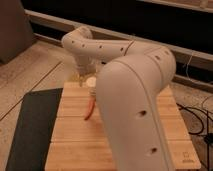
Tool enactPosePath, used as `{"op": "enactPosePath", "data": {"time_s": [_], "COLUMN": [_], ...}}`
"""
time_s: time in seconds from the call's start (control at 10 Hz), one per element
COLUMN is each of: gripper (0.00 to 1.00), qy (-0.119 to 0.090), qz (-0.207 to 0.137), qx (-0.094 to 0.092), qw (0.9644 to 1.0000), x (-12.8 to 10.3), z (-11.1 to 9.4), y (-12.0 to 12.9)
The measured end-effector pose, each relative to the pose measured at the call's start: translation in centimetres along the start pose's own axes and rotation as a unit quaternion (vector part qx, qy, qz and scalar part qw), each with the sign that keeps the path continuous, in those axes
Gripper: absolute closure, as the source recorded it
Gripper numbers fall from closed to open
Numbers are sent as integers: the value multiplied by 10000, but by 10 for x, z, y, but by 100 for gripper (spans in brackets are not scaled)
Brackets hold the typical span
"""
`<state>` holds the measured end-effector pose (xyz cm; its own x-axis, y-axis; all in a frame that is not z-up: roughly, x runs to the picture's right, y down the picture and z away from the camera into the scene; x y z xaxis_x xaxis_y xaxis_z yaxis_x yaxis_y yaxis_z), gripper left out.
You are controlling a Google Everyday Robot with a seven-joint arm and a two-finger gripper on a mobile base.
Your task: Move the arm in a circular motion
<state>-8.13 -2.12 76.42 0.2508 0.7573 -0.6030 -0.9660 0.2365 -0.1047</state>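
The arm (131, 95) runs off the bottom edge, and its big near segment hides much of the wooden table (75, 135). The gripper (81, 76), at the table's far edge, is too blurred to read. An orange-red object (90, 107) is partly covered.
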Motion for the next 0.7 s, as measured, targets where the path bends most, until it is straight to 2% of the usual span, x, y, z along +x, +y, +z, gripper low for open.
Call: {"op": "enactPosePath", "data": {"time_s": [0.2,0.4,0.5,0.6,0.7], "gripper": [35,35,35,35,35], "qy": [-25,-41,-72,-99,-144], "qz": [311,684,1067,1255,1558], "qx": [-209,-318,-339,-313,-201], "qw": [9993,9971,9937,9915,9875], "x": [25,38,45,47,46], "z": [-6,-10,-11,-12,-13], "y": [-13,-38,-68,-84,-115]}}
